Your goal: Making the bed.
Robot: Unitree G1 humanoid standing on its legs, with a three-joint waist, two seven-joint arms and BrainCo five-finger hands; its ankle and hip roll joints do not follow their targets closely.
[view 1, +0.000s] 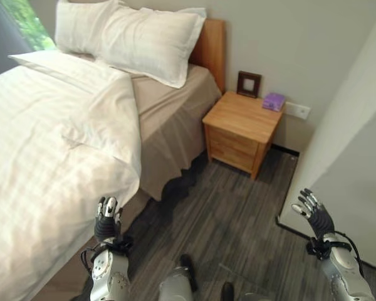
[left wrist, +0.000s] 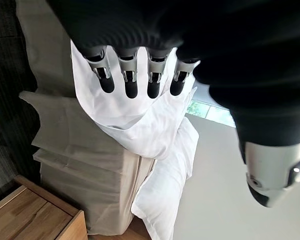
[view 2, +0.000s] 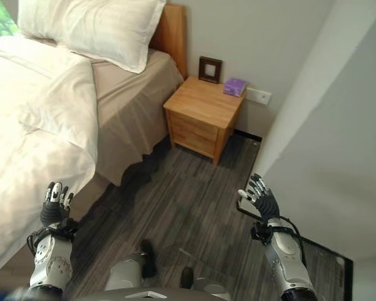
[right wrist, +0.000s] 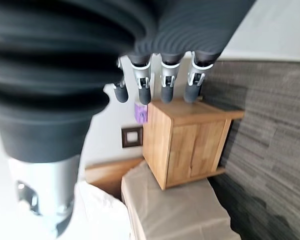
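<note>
Your left hand [view 1: 107, 221], open and empty, is nearest the white blanket [view 1: 62, 150], whose edge hangs at its 12 o'clock, while your right hand [view 1: 316, 215] waits open, far away.

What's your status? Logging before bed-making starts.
Left hand open by white duvet, right hand open over floor. Duvet rumpled, beige sheet exposed. Nothing blocking.

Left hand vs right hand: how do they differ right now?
The left hand is raised at the edge of the white duvet; the right hand hangs over bare floor, beside the white wall. The left wrist view looks past its fingers onto bedding, the right's onto the wooden nightstand. Both are open and hold nothing.
</note>
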